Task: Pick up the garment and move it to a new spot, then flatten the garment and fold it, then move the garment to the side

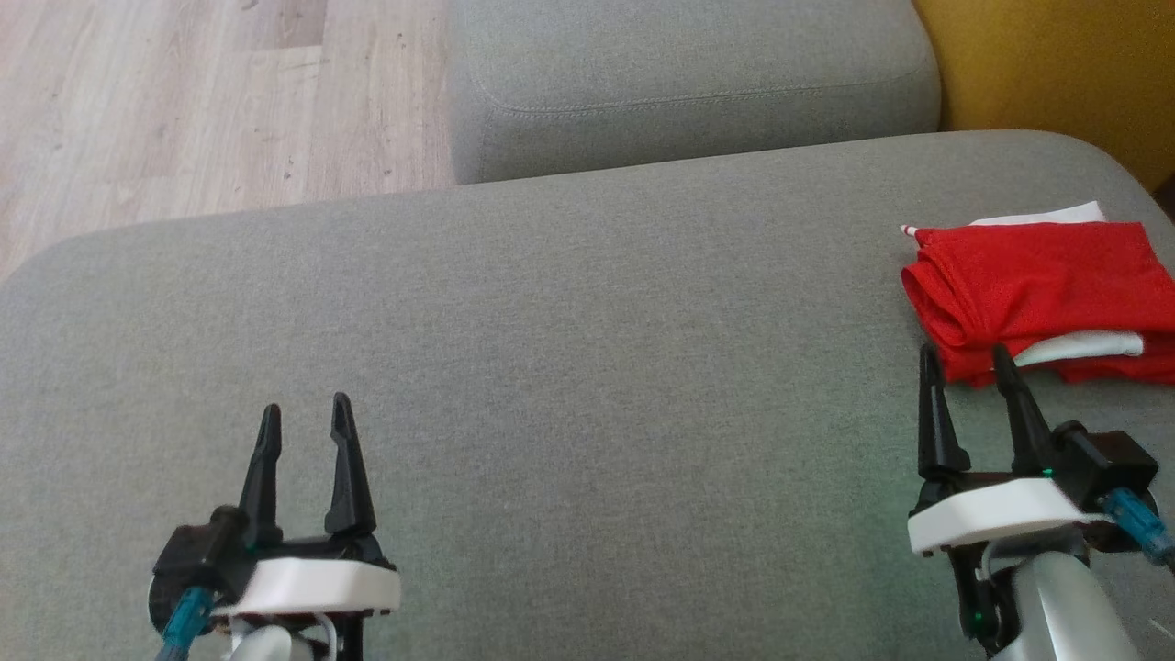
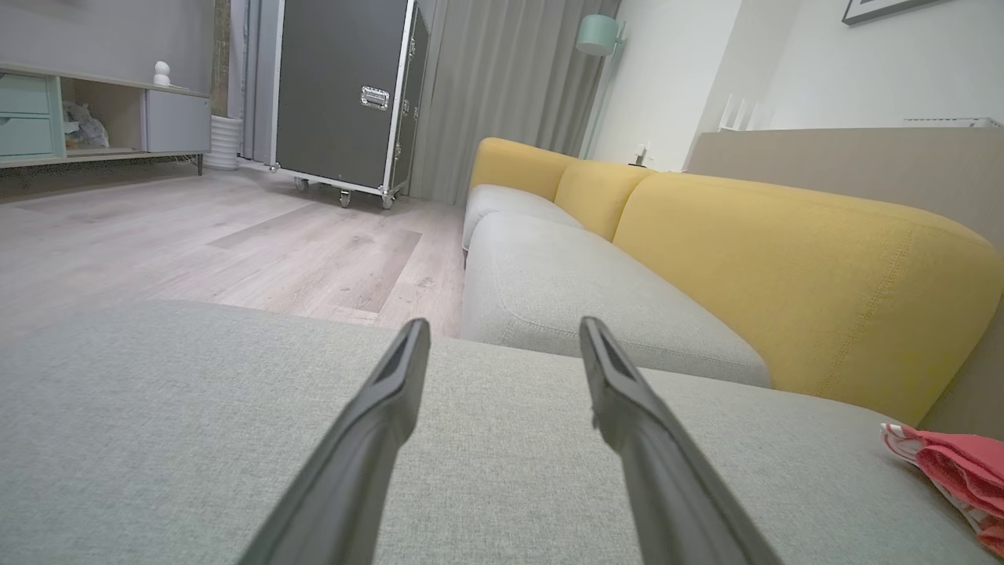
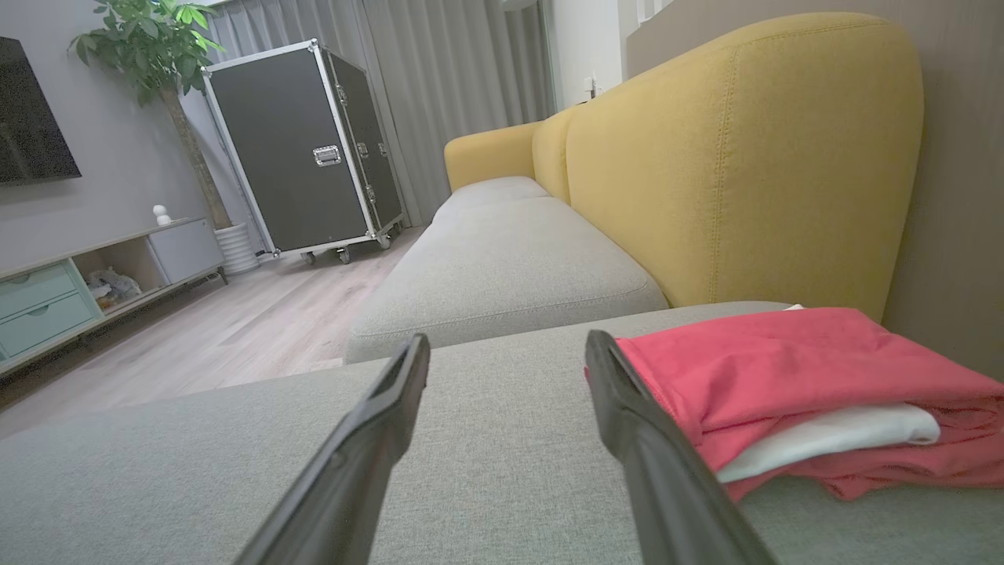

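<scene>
Looking down from the head camera, I am finding the garment lying at the far right of the grey seat cushion. It is a red bundle with white layers showing, folded over on itself and running off the right edge of the view. Its long axis is running across the view, left to right, so its long near edge is facing the right gripper. That gripper is sitting just short of this edge, jaws spread wide and holding nothing. Its tips are overlapping the cloth's near left corner, and I am not able to tell whether they are touching it. In the right wrist view the bundle is lying ahead and off to the right of the jaws, not between them. The left gripper is hovering well apart over bare cushion, jaws likewise wide and empty. I am judging the right arm the one for any reach, with a shift rightward first.
</scene>
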Controlling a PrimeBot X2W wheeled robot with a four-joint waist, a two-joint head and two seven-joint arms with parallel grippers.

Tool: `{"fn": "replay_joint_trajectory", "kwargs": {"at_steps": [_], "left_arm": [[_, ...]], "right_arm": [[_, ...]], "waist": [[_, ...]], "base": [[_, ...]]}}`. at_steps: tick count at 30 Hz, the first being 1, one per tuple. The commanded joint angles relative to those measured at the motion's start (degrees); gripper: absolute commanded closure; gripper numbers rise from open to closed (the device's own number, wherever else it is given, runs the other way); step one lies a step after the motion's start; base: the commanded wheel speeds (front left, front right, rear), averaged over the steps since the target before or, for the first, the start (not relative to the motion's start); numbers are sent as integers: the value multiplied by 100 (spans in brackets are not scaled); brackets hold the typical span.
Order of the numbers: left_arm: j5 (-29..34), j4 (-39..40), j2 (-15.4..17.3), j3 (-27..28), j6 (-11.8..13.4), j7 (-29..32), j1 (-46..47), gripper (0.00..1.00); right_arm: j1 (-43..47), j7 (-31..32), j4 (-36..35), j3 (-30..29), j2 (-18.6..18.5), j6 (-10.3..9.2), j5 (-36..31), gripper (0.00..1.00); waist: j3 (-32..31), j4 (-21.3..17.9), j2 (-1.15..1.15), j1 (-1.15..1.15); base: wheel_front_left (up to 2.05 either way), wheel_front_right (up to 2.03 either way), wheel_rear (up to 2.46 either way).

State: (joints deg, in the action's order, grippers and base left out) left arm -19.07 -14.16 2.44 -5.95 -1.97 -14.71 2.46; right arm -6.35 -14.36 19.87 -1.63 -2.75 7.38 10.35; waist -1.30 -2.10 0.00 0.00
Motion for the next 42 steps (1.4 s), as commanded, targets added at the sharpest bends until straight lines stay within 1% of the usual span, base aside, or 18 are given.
{"fn": "replay_joint_trajectory", "kwargs": {"at_steps": [1,2,12,17,25,26,30,42], "left_arm": [[56,169,43,162,33,-29,211,0],[-37,144,43,179,-3,-29,206,0],[-100,165,43,320,-63,-29,203,0],[-154,190,43,345,-29,-29,183,0],[-315,227,43,408,38,-29,163,0],[-324,34,0,216,8,1,-2,100],[-359,-256,-14,210,19,13,-113,100],[-1027,-237,-9,313,-36,219,-62,100]], "right_arm": [[-211,-63,-213,169,-13,11,31,0],[-205,-63,-212,181,-13,11,32,0],[-215,-63,-191,260,-13,11,58,0],[-213,-63,-304,296,-13,11,132,0],[-218,-63,-274,312,-13,11,138,0],[-1,0,-94,155,0,0,126,100],[127,20,193,148,5,0,147,100],[113,224,122,82,4,1,921,100]], "waist": [[2,2,0,0],[6,1,0,0],[22,-22,0,0],[20,-26,0,0],[16,-37,0,0],[16,-38,0,0],[16,-40,0,0],[28,-16,0,0]], "base": [[0,0,0],[0,0,0],[0,0,0],[0,0,0],[0,0,0],[0,0,0],[0,0,0],[0,0,0]]}}
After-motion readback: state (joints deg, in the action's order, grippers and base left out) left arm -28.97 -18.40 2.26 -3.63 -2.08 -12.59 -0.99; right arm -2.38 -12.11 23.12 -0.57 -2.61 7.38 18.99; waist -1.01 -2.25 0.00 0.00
